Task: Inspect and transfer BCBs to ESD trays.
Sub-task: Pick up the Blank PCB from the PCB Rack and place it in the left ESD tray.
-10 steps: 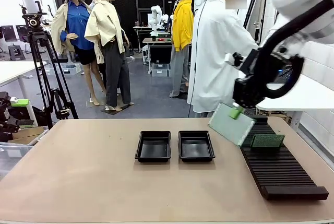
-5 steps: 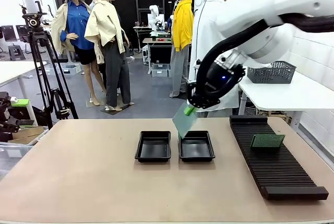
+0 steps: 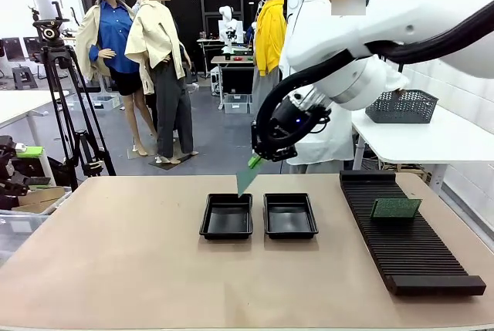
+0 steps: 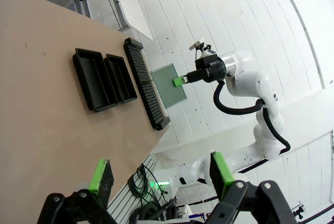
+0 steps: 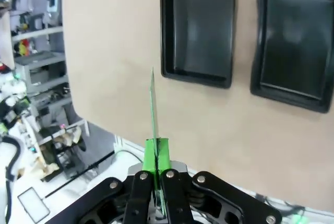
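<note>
One thin, flat, green rectangular circuit board (image 3: 246,180) is pinched by its upper edge in the closed right jaws, whose green pads (image 5: 162,152) press on both of its faces. In the right wrist view the circuit board (image 5: 153,104) runs edge-on, straight out from the pads toward 12 o'clock, so it shows as a bare sliver. In the front view it hangs tilted in the air, its lower corner over the 1 o'clock corner of the left tray (image 3: 207,221).

That tray and the right tray (image 3: 312,221) are shallow black plastic rectangles with smooth, slightly glossy floors and raised flared rims. They sit side by side, just apart, at the middle of the matt pale-tan surface (image 3: 116,254).

At their 3 o'clock lies a long black ridged rack (image 3: 417,258), its ribs running crosswise. A second green board (image 3: 395,208) leans in the slots near its 12 o'clock end.

The left jaws stand wide apart in the left wrist view, their green pads (image 4: 100,173) holding nothing, well away from the trays.
</note>
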### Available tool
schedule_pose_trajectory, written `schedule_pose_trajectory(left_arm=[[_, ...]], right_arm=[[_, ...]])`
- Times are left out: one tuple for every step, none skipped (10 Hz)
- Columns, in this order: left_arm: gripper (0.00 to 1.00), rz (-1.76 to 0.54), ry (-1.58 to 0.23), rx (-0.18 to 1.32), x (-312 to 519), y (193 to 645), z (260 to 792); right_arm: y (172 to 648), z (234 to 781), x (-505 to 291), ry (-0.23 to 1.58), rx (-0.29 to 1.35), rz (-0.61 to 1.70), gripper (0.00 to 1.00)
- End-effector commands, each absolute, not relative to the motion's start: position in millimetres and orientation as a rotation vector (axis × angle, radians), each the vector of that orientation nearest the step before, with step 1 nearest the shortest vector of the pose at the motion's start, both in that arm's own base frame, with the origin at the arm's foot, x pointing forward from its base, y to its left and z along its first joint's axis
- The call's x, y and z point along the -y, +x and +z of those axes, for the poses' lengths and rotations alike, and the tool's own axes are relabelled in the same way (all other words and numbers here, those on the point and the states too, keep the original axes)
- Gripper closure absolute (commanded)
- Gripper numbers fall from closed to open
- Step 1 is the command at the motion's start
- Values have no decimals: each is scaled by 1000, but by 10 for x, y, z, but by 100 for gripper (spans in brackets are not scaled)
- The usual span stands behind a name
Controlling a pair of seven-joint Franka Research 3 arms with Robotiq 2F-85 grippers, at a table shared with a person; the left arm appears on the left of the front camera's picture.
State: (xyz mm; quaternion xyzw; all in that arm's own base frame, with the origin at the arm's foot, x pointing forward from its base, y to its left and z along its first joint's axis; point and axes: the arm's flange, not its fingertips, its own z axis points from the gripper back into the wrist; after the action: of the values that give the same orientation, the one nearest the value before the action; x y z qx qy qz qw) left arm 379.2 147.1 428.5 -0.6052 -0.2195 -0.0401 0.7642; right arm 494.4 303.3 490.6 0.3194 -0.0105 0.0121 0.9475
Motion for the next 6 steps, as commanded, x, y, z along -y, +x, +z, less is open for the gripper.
schedule_pose_trajectory(left_arm=[[2, -73, -1320, 477, -1475, 3778, 4304], [2, -73, -1320, 477, -1475, 3778, 4304], [2, -73, -1320, 477, -1475, 3778, 4304], [2, -73, -1320, 477, -1475, 3778, 4304], [2, -73, -1320, 477, -1475, 3778, 4304], [2, -73, -1320, 477, -1475, 3778, 4304]], right_arm=[[5135, 4803, -3199, 681, 84, -57, 100], [5218, 4691, -3267, 686, 105, -88, 100], [5291, 4565, -3341, 690, 104, -104, 100], [5369, 4476, -3408, 696, 121, -117, 100], [5436, 4364, -3502, 702, 112, -122, 100], [5480, 4286, -3567, 704, 99, -122, 100]])
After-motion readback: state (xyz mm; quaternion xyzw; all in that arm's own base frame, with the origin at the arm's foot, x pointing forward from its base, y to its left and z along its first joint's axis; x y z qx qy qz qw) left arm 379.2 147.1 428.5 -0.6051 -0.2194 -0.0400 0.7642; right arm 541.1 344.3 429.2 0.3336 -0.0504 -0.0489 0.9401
